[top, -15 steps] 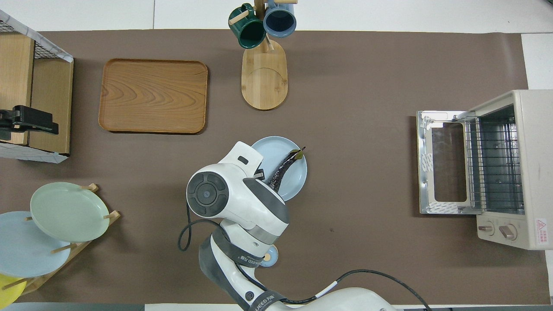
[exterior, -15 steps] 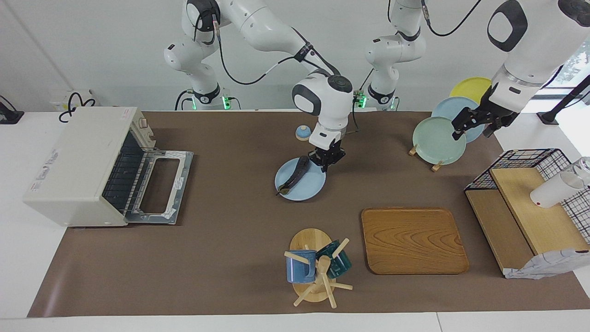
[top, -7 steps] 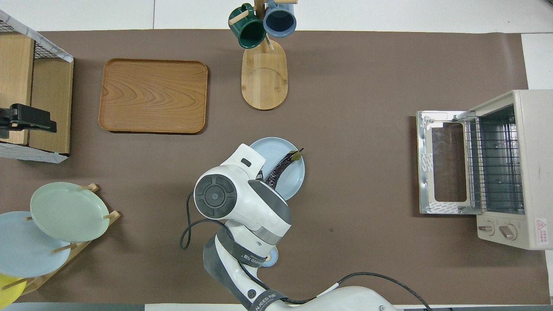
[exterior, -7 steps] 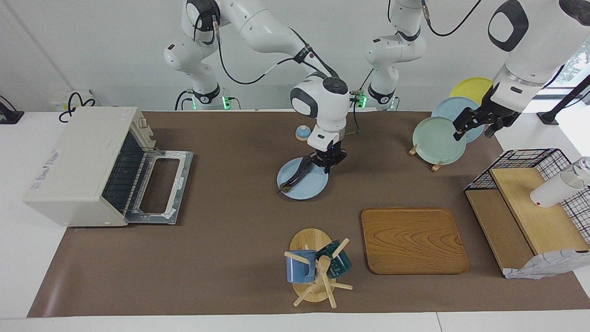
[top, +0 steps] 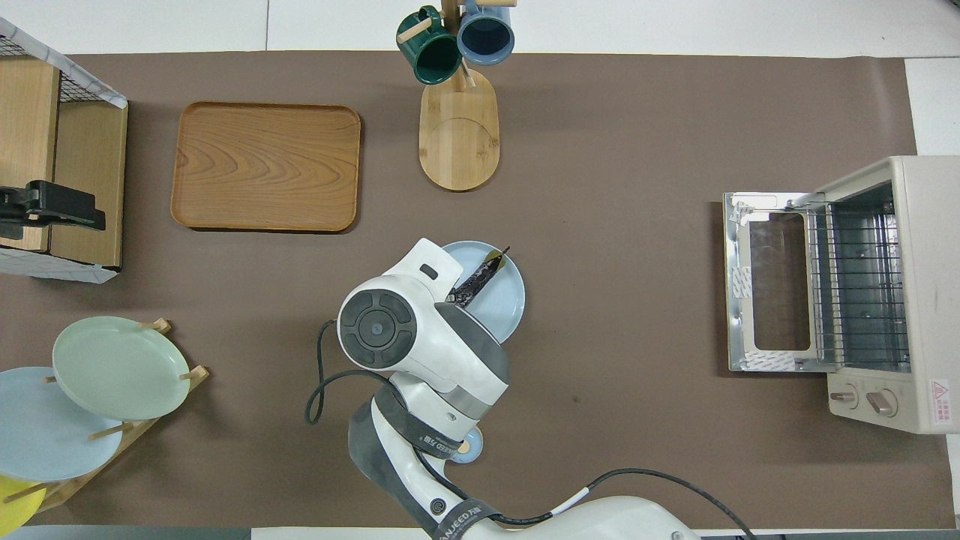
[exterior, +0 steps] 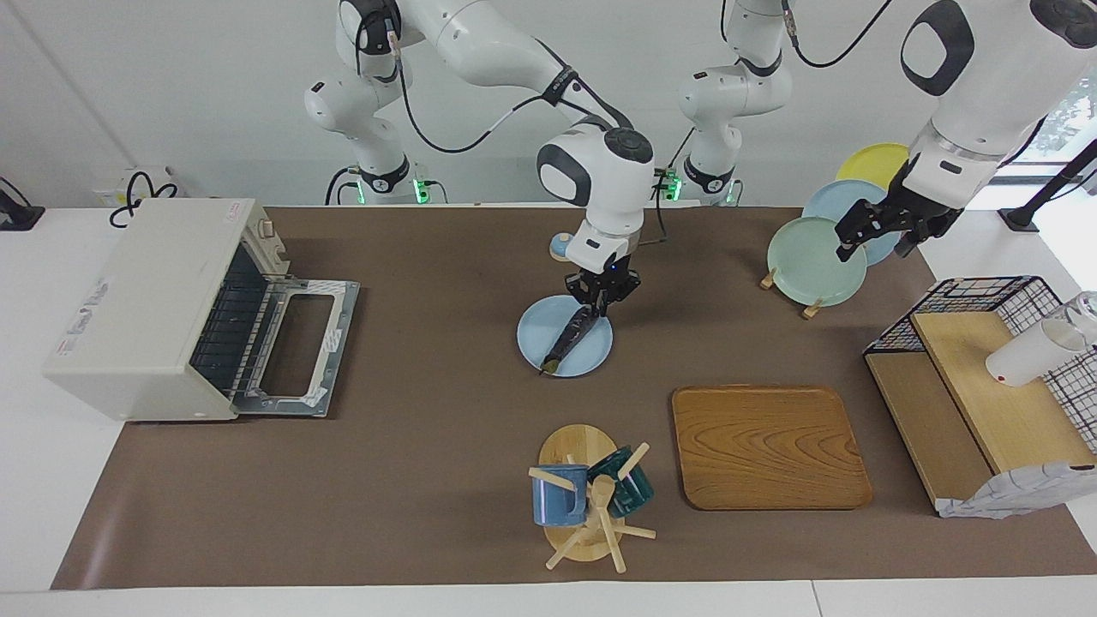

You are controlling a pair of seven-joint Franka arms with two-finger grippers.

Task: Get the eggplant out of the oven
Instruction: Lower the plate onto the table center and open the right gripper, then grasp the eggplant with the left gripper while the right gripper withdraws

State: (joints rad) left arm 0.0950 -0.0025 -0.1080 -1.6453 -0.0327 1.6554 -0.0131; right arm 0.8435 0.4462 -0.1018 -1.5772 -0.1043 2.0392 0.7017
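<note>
Eggplant [exterior: 573, 335] was already on the light blue plate [exterior: 540, 334], well clear of the oven [exterior: 141, 300]; right hand [exterior: 600, 296] was over its end. I'd lift straight up. Left hand [exterior: 883, 230] waited, couldn't tell its state.

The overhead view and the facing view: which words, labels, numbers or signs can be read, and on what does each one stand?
"JEED": partly hidden lettering on the grey band of the right arm.
Red warning label on the oven: too small to read.
Stickers on the oven's top: too blurred to read.
Markings at the oven's knobs: not readable.
</note>
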